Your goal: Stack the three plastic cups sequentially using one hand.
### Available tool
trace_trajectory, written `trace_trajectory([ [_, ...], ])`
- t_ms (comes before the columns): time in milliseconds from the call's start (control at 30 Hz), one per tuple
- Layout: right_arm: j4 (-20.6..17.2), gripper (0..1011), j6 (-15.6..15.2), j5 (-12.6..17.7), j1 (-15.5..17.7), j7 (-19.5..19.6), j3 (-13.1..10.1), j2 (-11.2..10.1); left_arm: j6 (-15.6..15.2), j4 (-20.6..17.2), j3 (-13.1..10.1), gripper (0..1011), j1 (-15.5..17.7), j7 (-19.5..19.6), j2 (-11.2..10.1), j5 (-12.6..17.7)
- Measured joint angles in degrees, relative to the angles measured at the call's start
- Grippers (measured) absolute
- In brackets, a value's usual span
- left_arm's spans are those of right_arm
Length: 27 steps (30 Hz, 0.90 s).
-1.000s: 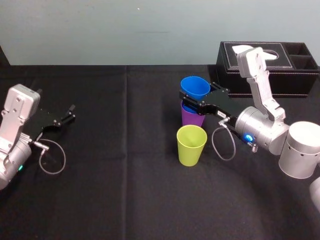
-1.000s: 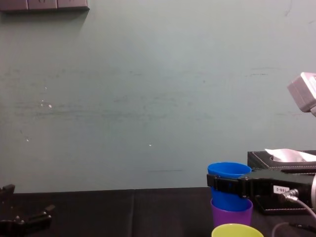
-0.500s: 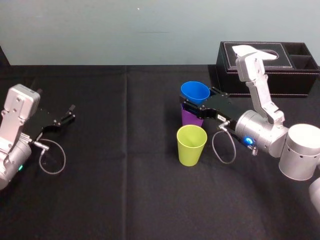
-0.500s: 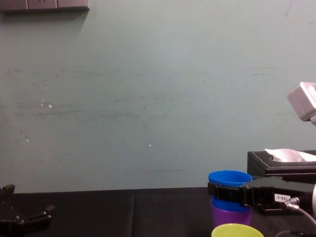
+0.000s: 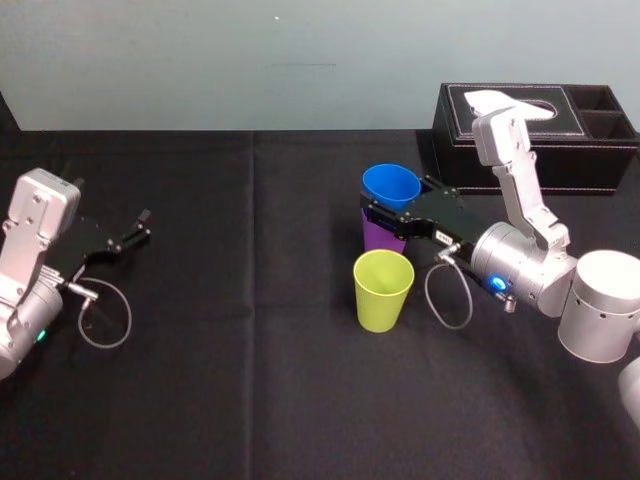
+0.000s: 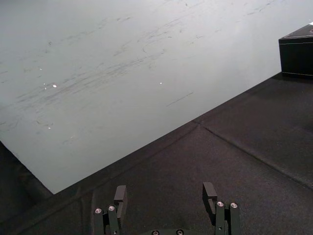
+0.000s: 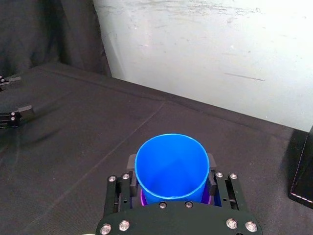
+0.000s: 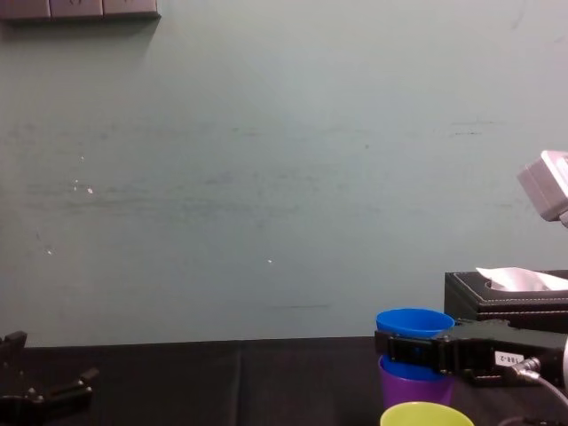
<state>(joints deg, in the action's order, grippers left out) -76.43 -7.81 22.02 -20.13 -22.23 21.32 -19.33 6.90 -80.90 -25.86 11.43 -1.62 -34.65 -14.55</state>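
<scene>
The blue cup (image 5: 390, 186) is clamped btwn the jaws of the right gripper (image 5: 398, 204), one jaw on each side of its wall, just below the rim. It is held upright directly over the purple cup (image 5: 383, 237), w/ its base sunk into that cup's mouth; how deep it is seated can't be told. The purple cup is stood on the black tablecloth (image 5: 250, 360), right of centre. The yellow-green cup (image 5: 383, 290) is stood alone just in front of that pair, nearer the robot, clear of the gripper. The black tissue box (image 5: 540, 140) is set behind and to the right, by the wall, partly hidden by the right arm. The left gripper (image 5: 138, 226) is parked well apart at the table's left side, jaws spread, nothing held.

In the right wrist view the blue cup (image 7: 171, 169) is looked into from above, w/ slivers of purple at its sides. In the chest view the pair is seen side-on: the blue cup (image 8: 413, 319) shows above the gripper, the purple cup (image 8: 414, 388) below.
</scene>
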Motion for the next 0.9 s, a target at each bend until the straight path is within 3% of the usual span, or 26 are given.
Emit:
trace_trajectory([
  [267,-0.06,917,-0.04,0.01,0.01,0.01,-0.03,0.0,0.0,0.0,0.0,1011,0.0,0.0,0.0,0.0],
  [300,-0.07,976,-0.05,0.02,0.01,0.01,-0.03,0.0,0.0,0.0,0.0,1011,0.0,0.0,0.0,0.0],
  [633,-0.12,1002,-0.11,0.05,0.01,0.04,-0.03,0.0,0.0,0.0,0.0,1011,0.0,0.0,0.0,0.0],
  [900,-5.04,1003,1.59,-1.12,2.46,0.11,-0.69,-2.41,0.0,0.0,0.0,1012,0.0,0.0,0.0,0.0],
])
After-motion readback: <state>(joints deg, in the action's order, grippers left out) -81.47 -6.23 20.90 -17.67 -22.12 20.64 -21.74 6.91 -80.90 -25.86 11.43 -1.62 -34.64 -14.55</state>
